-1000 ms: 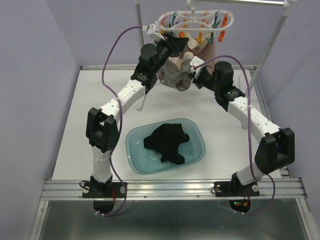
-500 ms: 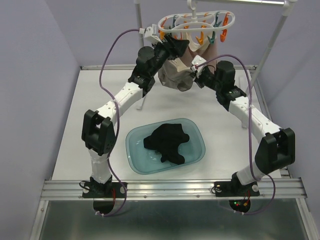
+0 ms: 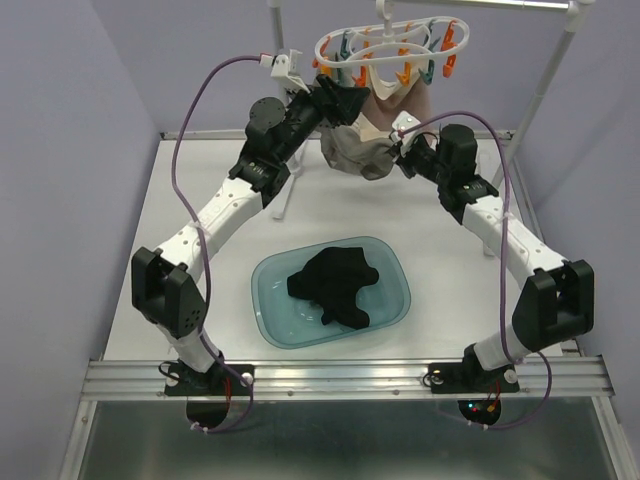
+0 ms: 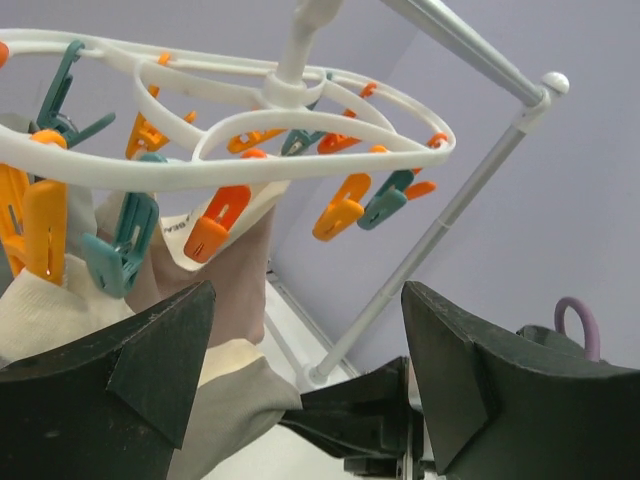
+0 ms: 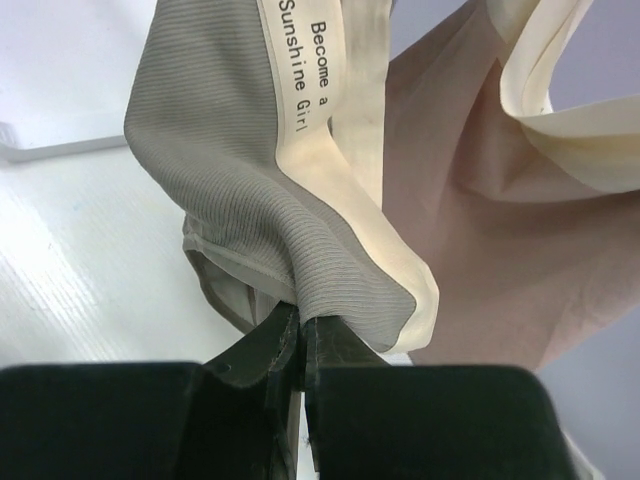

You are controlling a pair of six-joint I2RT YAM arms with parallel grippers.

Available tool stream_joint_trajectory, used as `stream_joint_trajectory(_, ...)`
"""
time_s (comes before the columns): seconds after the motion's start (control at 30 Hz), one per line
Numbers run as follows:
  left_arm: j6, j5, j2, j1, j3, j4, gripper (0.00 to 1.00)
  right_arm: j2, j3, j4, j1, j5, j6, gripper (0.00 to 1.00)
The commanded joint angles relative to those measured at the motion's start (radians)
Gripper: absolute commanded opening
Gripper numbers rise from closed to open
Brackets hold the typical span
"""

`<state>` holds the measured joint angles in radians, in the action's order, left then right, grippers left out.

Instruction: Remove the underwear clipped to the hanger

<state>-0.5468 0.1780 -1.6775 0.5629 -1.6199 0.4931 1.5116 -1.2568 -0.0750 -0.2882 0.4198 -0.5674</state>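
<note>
Underwear: grey ribbed pair (image 5: 220, 170) with cream lettered band and pale pink pair (image 5: 480, 200) hang downward from the white oval hanger (image 4: 284, 92), long axis left-right; black pair (image 3: 335, 283) lies in the basin (image 3: 278, 300). Right gripper (image 5: 301, 335) pinches the grey fold; left gripper (image 4: 308, 300) is spread wide under the clips (image 4: 215, 225). Since a second ago the left elbow has swung outward and the hanger has stayed at the same height.

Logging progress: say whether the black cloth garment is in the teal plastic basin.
In: the black garment lies bunched within the basin walls.
</note>
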Motion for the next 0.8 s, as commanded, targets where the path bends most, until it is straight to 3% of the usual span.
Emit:
stream_joint_trajectory(0.0, 0.093, 0.058, 0.099, 0.003, 0.073, -0.057, 0.87, -0.051, 0.034, -0.028, 0.007, -0.016, 0.017, 0.01)
stream_joint_trajectory(0.37, 0.171, 0.101, 0.314, -0.058, 0.324, -0.096, 0.88, -0.074, 0.071, -0.025, 0.034, -0.036, 0.073, 0.00)
stream_joint_trajectory(0.6, 0.081, 0.219, 0.291, -0.207, 0.304, -0.053, 0.88, -0.090, 0.086, -0.006, 0.037, -0.049, 0.078, 0.01)
stream_joint_trajectory(0.77, 0.042, 0.307, 0.188, -0.253, 0.183, -0.034, 0.87, -0.105, 0.102, 0.000, 0.040, -0.047, 0.084, 0.01)
